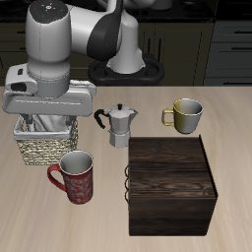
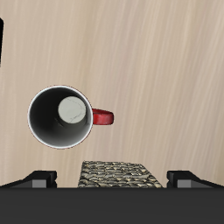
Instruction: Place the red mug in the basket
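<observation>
The red mug (image 1: 76,177) stands upright on the table near the front edge, just in front of the basket (image 1: 47,148), with its handle toward the table's edge side. The wrist view looks straight down into the mug (image 2: 59,116), showing its grey-white inside and red handle. The woven basket (image 2: 121,173) lies beside it in that view. My gripper (image 1: 46,120) hangs just above the basket, farther back than the mug. Its fingertips (image 2: 39,179) stand wide apart in the wrist view. It is open and holds nothing.
A dark wooden box (image 1: 169,184) stands beside the mug near the front. A silver moka pot (image 1: 119,125) and a yellow-olive mug (image 1: 185,114) stand farther back. The robot's base (image 1: 123,71) is at the back.
</observation>
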